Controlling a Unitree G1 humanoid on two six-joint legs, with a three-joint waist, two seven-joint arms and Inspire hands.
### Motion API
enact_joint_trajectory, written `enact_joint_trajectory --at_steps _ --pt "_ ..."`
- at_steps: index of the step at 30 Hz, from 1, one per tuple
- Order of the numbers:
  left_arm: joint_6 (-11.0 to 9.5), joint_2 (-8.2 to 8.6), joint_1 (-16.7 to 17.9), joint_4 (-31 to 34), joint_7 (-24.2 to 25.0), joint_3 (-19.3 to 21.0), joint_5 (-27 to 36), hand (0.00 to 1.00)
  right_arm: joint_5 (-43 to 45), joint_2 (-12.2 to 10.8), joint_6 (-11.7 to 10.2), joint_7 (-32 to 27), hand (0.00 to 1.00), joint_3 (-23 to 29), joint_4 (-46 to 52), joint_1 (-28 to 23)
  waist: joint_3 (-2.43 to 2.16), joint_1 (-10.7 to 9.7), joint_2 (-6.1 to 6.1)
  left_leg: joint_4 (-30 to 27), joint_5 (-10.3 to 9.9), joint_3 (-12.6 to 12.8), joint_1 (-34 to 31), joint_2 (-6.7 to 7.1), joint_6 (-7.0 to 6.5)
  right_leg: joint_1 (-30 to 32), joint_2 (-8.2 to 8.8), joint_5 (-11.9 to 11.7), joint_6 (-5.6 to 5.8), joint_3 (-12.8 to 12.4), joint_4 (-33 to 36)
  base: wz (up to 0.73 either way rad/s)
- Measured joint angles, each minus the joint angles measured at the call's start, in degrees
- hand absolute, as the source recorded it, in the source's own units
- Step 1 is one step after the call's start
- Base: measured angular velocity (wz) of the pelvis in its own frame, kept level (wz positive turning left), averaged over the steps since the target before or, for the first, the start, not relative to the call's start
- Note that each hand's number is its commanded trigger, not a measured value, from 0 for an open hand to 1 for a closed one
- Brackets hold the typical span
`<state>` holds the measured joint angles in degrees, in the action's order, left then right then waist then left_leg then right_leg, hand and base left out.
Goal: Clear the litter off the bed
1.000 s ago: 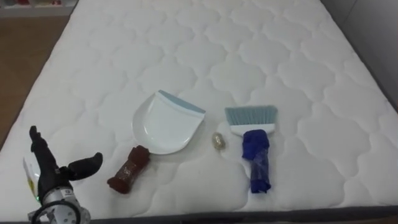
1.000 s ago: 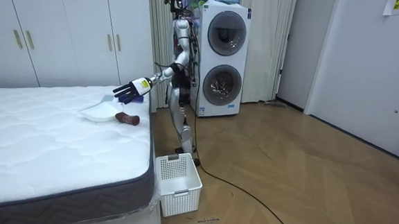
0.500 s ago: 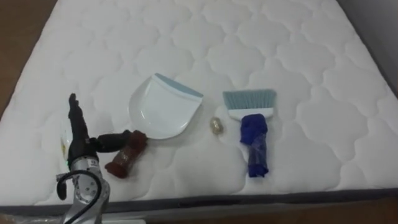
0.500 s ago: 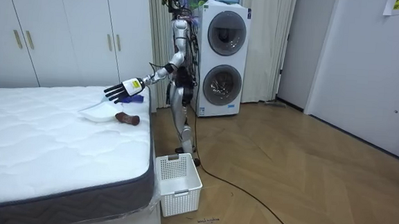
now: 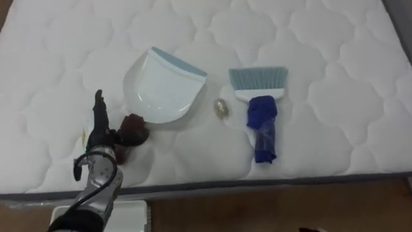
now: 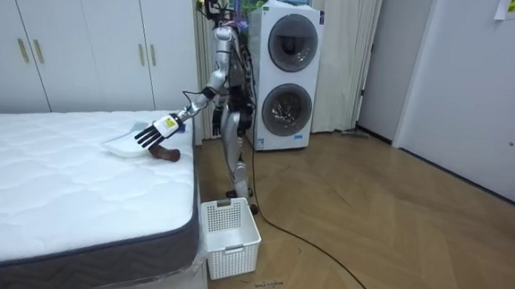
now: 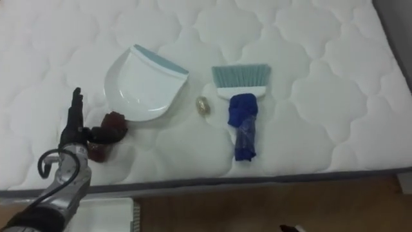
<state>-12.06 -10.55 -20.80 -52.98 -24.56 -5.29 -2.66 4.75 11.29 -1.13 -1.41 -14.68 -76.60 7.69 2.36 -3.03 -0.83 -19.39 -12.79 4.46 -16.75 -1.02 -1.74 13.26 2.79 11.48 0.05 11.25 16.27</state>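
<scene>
Just beside the left robot hand (image 5: 100, 135) lies the dustpan's handle (image 5: 134, 126).

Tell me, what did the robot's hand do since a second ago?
The left hand moved right across the bed to the brown handle of the dustpan, fingers straight, not gripping. The dustpan, the brush and the small scrap stayed put.

Left hand (image 5: 100, 134): moves in from the mattress (image 5: 335, 38) edge to the dustpan handle (image 5: 134, 126) (fingers straight)
Thumb: now reaches that handle
</scene>
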Motion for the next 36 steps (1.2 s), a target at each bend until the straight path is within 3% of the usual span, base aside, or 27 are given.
enact_joint_trajectory --at_steps 3,5,13,15,16,17,18,19,20,21,23,24,31,36 --pt "0.0 -0.27 -1.52 -1.51 -0.04 -0.01 0.49 0.0 -1.03 -0.1 -0.34 -1.18 0.0 0.01 -0.21 0.52 0.19 -0.37 0.14 -0.08 0.0 -0.04 -0.81 -0.1 0.0 1.48 -0.01 0.01 -0.01 -0.12 1.12 -0.05" --pt "0.0 -1.14 -2.78 -3.34 -0.19 -0.03 0.49 0.0 -2.22 -0.15 -0.69 -2.18 0.0 -0.42 -0.38 1.61 0.94 -0.68 0.23 -0.09 0.0 -0.08 -1.05 -0.17 0.0 2.66 0.1 0.02 -0.02 -0.08 2.62 -0.13" --pt "0.01 -3.1 -5.43 -5.67 -2.82 -0.03 0.17 0.0 -5.05 -0.43 -2.02 -3.96 0.0 -1.04 -0.39 3.36 1.2 -1.64 0.51 -0.44 0.0 -0.47 -4.59 -0.19 0.0 7.02 0.26 0.03 -0.03 0.15 4.58 -0.02" --pt "0.04 -3.51 -6.15 -6.52 -3.13 -0.05 -0.07 0.0 -6.01 -0.42 -2.09 -4.33 0.0 -1.29 -0.63 3.65 1.27 -1.56 0.62 -0.43 0.01 -2.07 -4.66 -0.11 0.02 8.2 0.44 0.12 -0.15 0.66 6.84 0.0" --pt "0.14 -3.81 -6.41 -6.78 -3.77 -0.19 -0.28 0.0 -6.83 -0.29 -2.58 -4.98 0.0 -1.65 -0.97 3.81 1.38 -1.74 0.69 -0.45 0.12 -4.99 -4.55 0.22 0.18 10.47 0.84 0.36 -0.27 1.19 10.38 -0.08" --pt "0.3 -4.28 -6.92 -6.85 -4.25 -0.46 -0.37 0.0 -7.27 -0.2 -3.18 -5.51 0.0 -1.7 -1.26 4.19 1.83 -1.67 1.13 -0.61 0.17 -9.31 -4.82 0.64 0.33 13.2 0.29 1.27 -0.61 -0.27 10.51 -0.18" --pt "0.35 -4.74 -7.09 -6.91 -4.57 -0.44 -0.38 0.0 -7.54 -0.19 -3.22 -5.63 0.0 -2.05 -1.26 4.82 1.77 -1.58 0.76 -1.05 0.13 -9.9 -5.35 0.7 0.42 14.79 -0.13 0.27 -1.26 -1.49 8.11 -0.21" --pt "0.52 -5.49 -7.58 -7.54 -4.86 -0.54 -0.34 0.0 -8.43 -0.07 -3.32 -6.05 0.0 -3.15 -1.24 5.78 1.85 -2.06 0.57 -2.63 -0.37 -9.66 -6.72 1.53 1.16 17.27 0.33 -6.81 -3.08 -2.25 3.51 0.0" --pt "0.57 -5.18 -8.19 -9.3 -4.9 -0.76 -0.32 0.0 -8.99 0.28 -3.29 -6.29 0.0 -4.18 -1.3 6.23 2.18 -3.31 2.25 -3.49 -0.95 -8.82 -7.83 1.04 1.77 17.09 0.73 -6.75 -3.01 0.39 4.8 0.14" --pt "0.57 -5.19 -8.59 -10.02 -4.88 -0.76 -0.32 0.0 -8.97 0.18 -3.23 -6.46 0.0 -4.35 -1.33 6.23 2.19 -3.49 2.47 -3.51 -0.95 -7.52 -7.95 0.66 1.79 17.08 0.71 -6.75 -3.05 0.63 4.83 0.19" --pt "0.56 -5.68 -10.17 -11.5 -4.88 -0.69 -0.33 0.0 -8.89 -0.2 -3.27 -5.73 0.0 -5.1 -1.28 5.78 2.19 -4.32 2.5 -3.28 -0.78 -3.46 -8.15 -0.47 1.97 16.88 0.32 -6.64 -3.21 0.58 4.89 0.16" --pt "0.56 -5.81 -10.39 -11.52 -4.88 -0.66 -0.41 0.0 -8.77 -0.15 -3.27 -5.53 0.0 -5.15 -1.24 5.79 2.21 -4.58 2.46 -3.42 -0.76 -2.8 -8.09 -0.57 1.92 16.91 0.3 -6.61 -3.23 0.51 5.06 0.24" --pt "1.29 -5.75 -10.64 -15.11 -3.38 -2.91 -1.76 0.0 -9.74 0.25 -2.93 -3.43 0.0 -5.39 -0.83 5.97 2.33 -4.65 1.82 -4.12 -0.41 0.35 -7.81 -0.38 1.03 16.9 1.33 -6.4 -3.01 1.07 6.62 0.09" --pt "4.43 -5.7 -10.63 -17.55 1.12 -4.37 -1.33 0.0 -9.99 0.51 -1.51 -2.57 0.0 -5.26 -0.51 6.18 2.37 -5.14 1.64 -6.29 -0.87 1.33 -9.13 -0.3 0.34 18.07 2.2 -5.62 -2.91 0.38 8.96 0.05"
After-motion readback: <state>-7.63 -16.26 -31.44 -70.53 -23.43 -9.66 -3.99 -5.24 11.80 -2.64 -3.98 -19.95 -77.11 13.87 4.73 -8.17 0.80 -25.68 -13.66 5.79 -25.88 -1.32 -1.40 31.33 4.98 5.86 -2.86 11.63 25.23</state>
